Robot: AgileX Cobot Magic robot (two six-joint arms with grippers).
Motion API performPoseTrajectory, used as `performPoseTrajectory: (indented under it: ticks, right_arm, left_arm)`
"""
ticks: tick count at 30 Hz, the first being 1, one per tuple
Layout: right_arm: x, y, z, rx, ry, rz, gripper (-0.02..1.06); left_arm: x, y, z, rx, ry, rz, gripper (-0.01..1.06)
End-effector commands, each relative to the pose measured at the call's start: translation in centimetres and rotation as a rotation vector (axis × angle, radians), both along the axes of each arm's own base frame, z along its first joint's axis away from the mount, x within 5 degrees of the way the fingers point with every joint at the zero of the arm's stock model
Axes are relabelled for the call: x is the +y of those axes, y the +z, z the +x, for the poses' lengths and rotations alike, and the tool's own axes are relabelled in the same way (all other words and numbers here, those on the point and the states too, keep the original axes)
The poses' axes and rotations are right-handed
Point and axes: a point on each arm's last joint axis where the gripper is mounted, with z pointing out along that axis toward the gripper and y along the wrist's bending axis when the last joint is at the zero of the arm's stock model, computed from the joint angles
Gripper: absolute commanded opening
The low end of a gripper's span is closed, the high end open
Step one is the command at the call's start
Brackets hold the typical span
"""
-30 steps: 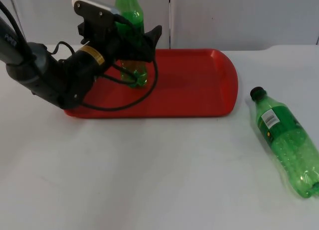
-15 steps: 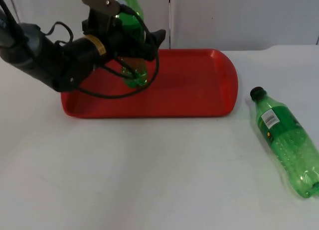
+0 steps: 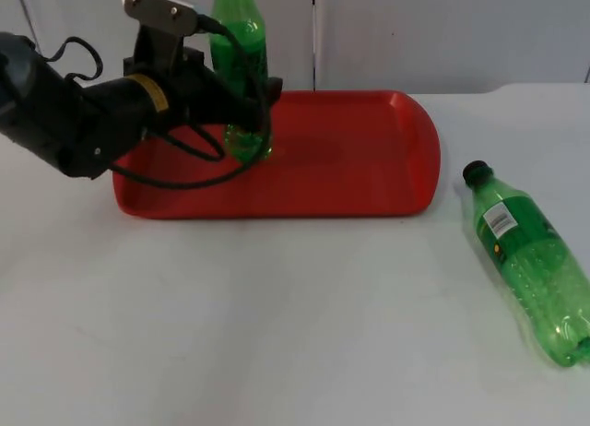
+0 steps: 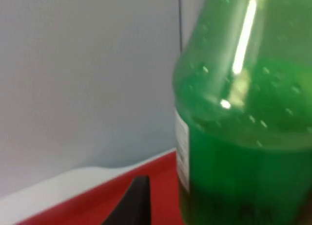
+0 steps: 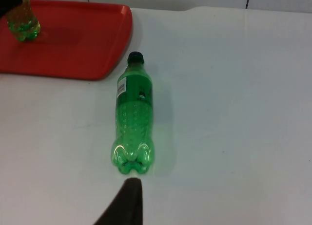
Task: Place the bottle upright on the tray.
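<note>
- The green plastic bottle (image 3: pixel 239 71) stands upright on the red plastic tray (image 3: pixel 350 159); the left gripper (image 3: pixel 251 96) is beside it, and its grip cannot be judged.
- A second green bottle (image 3: pixel 530 260) lies on the white table (image 3: pixel 277 325), not yet placed.

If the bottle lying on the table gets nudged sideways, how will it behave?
The lying bottle is round and on its side on the bare table, so it would probably roll. It looks like thin clear plastic, likely light and easily dented. The smooth wall may slip in a loose claw grip.
</note>
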Motion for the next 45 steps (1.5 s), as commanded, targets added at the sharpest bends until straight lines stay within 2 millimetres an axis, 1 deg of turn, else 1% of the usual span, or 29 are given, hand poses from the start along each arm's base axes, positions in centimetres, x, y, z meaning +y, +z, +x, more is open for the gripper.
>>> performPoseTrajectory:
  ticks: [1,2,6,7,11,12,15,17,20,21,22,24,25,26,30,31,33,36,37,42,43,45]
  right_arm:
    - [0.0,0.0,-0.1,-0.002,-0.001,-0.003,1.05]
    - [0.0,0.0,-0.1,-0.002,-0.001,-0.003,1.05]
    - [0.0,0.0,-0.1,-0.002,-0.001,-0.003,1.05]
    - [0.0,0.0,-0.1,-0.002,-0.001,-0.003,1.05]
    - [0.0,0.0,-0.1,-0.002,-0.001,-0.003,1.05]
    - [0.0,0.0,-0.1,-0.002,-0.001,-0.003,1.05]
    - [0.0,0.0,-0.1,-0.002,-0.001,-0.003,1.05]
    - [0.0,0.0,-0.1,-0.002,-0.001,-0.003,1.05]
    - [0.0,0.0,-0.1,-0.002,-0.001,-0.003,1.05]
    - [0.0,0.0,-0.1,-0.002,-0.001,-0.003,1.05]
    - [0.0,0.0,-0.1,-0.002,-0.001,-0.003,1.05]
    - [0.0,0.0,-0.1,-0.002,-0.001,-0.003,1.05]
    - [0.0,0.0,-0.1,-0.002,-0.001,-0.003,1.05]
    - [0.0,0.0,-0.1,-0.002,-0.001,-0.003,1.05]
    - [0.0,0.0,-0.1,-0.002,-0.001,-0.003,1.05]
    - [0.0,0.0,-0.1,-0.002,-0.001,-0.003,1.05]
    - [0.0,0.0,-0.1,-0.002,-0.001,-0.003,1.05]
    - [0.0,0.0,-0.1,-0.002,-0.001,-0.003,1.05]
    - [0.0,0.0,-0.1,-0.002,-0.001,-0.003,1.05]
    - [0.0,0.0,-0.1,-0.002,-0.001,-0.003,1.05]
    - [0.0,0.0,-0.1,-0.002,-0.001,-0.003,1.05]
    - [0.0,0.0,-0.1,-0.002,-0.001,-0.003,1.05]
  left_arm:
    - [0.1,0.9,-0.9,0.005,-0.007,-0.004,1.05]
    - [0.1,0.9,-0.9,0.005,-0.007,-0.004,1.05]
    - [0.4,1.4,-2.3,0.029,-0.005,0.004,1.05]
    - [0.4,1.4,-2.3,0.029,-0.005,0.004,1.05]
    - [1.0,2.0,-4.4,0.091,0.008,0.029,1.05]
    - [1.0,2.0,-4.4,0.091,0.008,0.029,1.05]
    - [1.5,2.9,-5.8,0.121,0.017,0.041,1.05]
    - [1.6,3.3,-6.1,0.125,0.020,0.046,1.05]
    - [2.0,5.0,-6.9,0.145,0.039,0.076,1.05]
    - [2.2,6.1,-7.1,0.155,0.054,0.097,1.05]
    - [2.2,6.1,-7.1,0.155,0.054,0.097,1.05]
    - [2.5,7.5,-7.4,0.159,0.071,0.113,1.05]
    - [2.6,8.3,-7.6,0.163,0.083,0.117,1.05]
    - [2.6,8.3,-7.6,0.163,0.083,0.117,1.05]
    - [3.2,11.5,-8.5,0.158,0.121,0.121,1.05]
    - [3.2,11.5,-8.5,0.158,0.121,0.121,1.05]
    - [3.5,13.1,-9.1,0.157,0.142,0.131,1.05]
    - [4.0,14.6,-9.9,0.178,0.177,0.127,1.05]
    - [4.0,14.6,-9.9,0.178,0.177,0.127,1.05]
    - [4.6,16.8,-11.1,0.208,0.236,0.075,1.05]
    - [4.6,16.8,-11.1,0.208,0.236,0.075,1.05]
    - [4.8,17.4,-11.5,0.211,0.251,0.066,1.05]
